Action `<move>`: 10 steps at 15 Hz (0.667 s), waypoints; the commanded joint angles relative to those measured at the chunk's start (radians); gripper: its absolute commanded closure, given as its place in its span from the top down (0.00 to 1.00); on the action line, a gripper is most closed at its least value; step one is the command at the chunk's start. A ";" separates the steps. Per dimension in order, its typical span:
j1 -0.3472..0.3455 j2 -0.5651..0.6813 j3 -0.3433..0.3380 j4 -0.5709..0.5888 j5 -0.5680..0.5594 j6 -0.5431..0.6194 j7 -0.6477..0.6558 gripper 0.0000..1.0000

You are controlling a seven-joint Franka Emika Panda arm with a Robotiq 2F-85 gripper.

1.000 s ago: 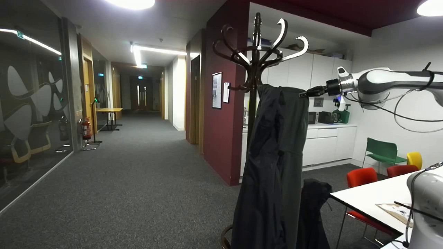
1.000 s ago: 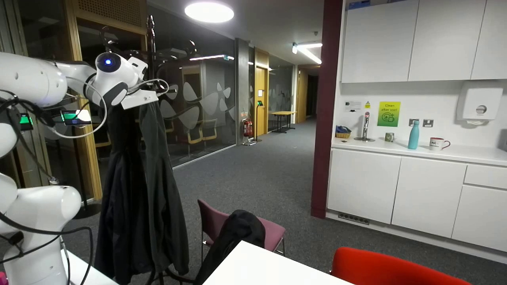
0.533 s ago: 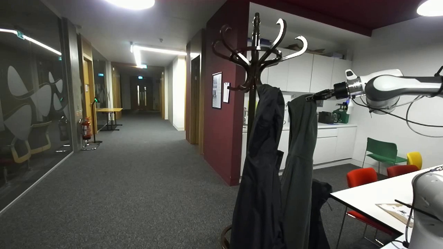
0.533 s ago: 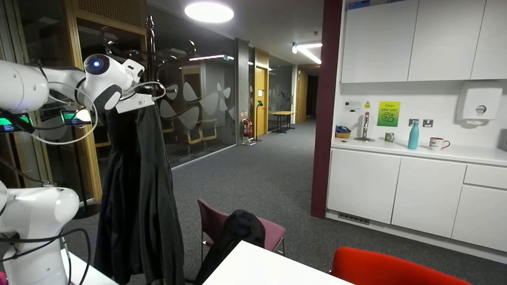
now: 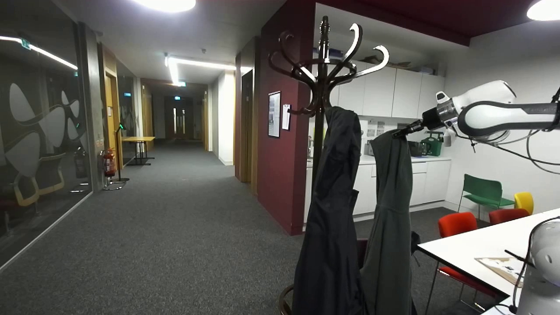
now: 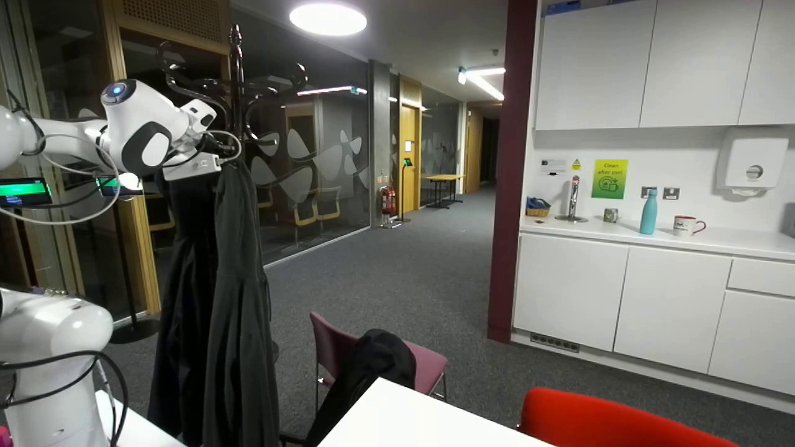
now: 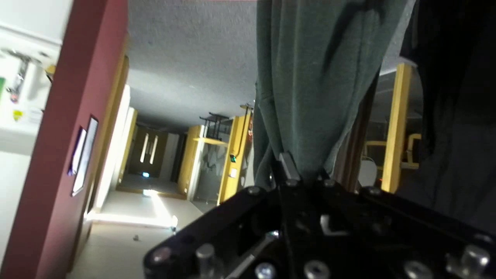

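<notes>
A: What has the gripper (image 5: 398,134) got in an exterior view?

B: It's clamped on the top of a green-grey coat (image 5: 390,210); that coat hangs right of a dark coat (image 5: 329,210), its top apart from the stand (image 5: 323,85) that carries the dark one; held high, it falls in long folds, presumably under its own weight.

A: And what else, in an exterior view?

B: A purple chair (image 6: 332,347) stands right of both coats; on the far side, to the right, a bottle (image 6: 648,214) and a mug (image 6: 685,225) sit near the tap (image 6: 574,195), probably to be handy for filling.

A: From the wrist?

B: Cloth bunches between the fingers (image 7: 288,166); gathered fabric likely gives a firmer hold.
</notes>
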 commanded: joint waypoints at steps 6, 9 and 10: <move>-0.320 0.004 0.219 0.070 -0.146 -0.360 0.353 0.01; -0.291 0.001 0.203 0.025 -0.143 -0.357 0.351 0.05; -0.296 0.001 0.207 0.025 -0.147 -0.362 0.359 0.05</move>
